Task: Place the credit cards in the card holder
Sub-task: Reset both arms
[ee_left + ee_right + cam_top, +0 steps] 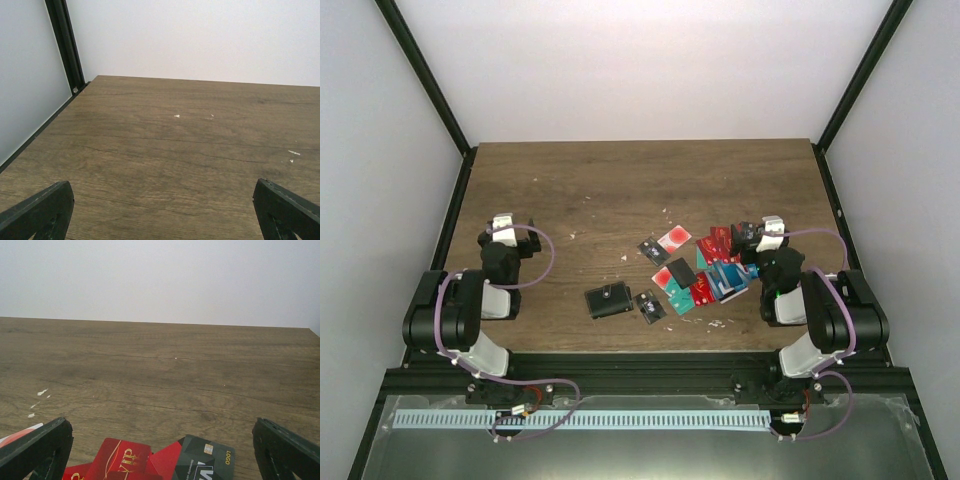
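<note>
The credit cards point(705, 272) lie scattered at the right middle of the table: red, teal, blue and black ones, and a white one with a red circle point(673, 239). The black card holder point(608, 301) lies closed to their left, with a black card point(650, 306) beside it. My right gripper point(748, 236) hovers open at the cards' right edge; its wrist view shows red cards point(120, 460) and a black card point(205, 460) between its fingers point(40, 447). My left gripper point(525, 243) is open and empty at the left, over bare wood point(165, 165).
The wooden table point(620, 190) has black frame rails on both sides and white walls behind. Small white flecks point(668, 211) dot the wood near the cards. A black post point(62, 40) stands at the far left corner.
</note>
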`<state>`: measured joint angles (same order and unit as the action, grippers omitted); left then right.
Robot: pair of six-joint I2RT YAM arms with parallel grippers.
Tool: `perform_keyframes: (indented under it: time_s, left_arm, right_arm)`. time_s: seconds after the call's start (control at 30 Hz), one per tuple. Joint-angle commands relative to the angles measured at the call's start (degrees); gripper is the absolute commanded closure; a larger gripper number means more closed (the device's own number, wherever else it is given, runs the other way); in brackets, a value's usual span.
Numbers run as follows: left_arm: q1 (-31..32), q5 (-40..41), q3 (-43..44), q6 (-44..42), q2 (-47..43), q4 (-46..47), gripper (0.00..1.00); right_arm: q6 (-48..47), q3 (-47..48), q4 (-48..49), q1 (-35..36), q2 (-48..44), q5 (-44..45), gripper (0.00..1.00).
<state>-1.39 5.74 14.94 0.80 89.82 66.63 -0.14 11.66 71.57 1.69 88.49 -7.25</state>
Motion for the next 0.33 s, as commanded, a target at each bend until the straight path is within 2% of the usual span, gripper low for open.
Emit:
perform_keyframes:
  time_s: [0.0,0.3]
  left_arm:
    - [0.2,-0.9,0.4,-0.4,-0.6,1.9,0.0]
    - [0.2,-0.8,0.4,-0.4,-0.6,1.9,0.0]
  right_arm:
    - [0.1,2.1,0.4,-0.5,-0.1,0.8,0.0]
    - [0.6,2.1,0.4,-0.7,-0.2,0.8,0.0]
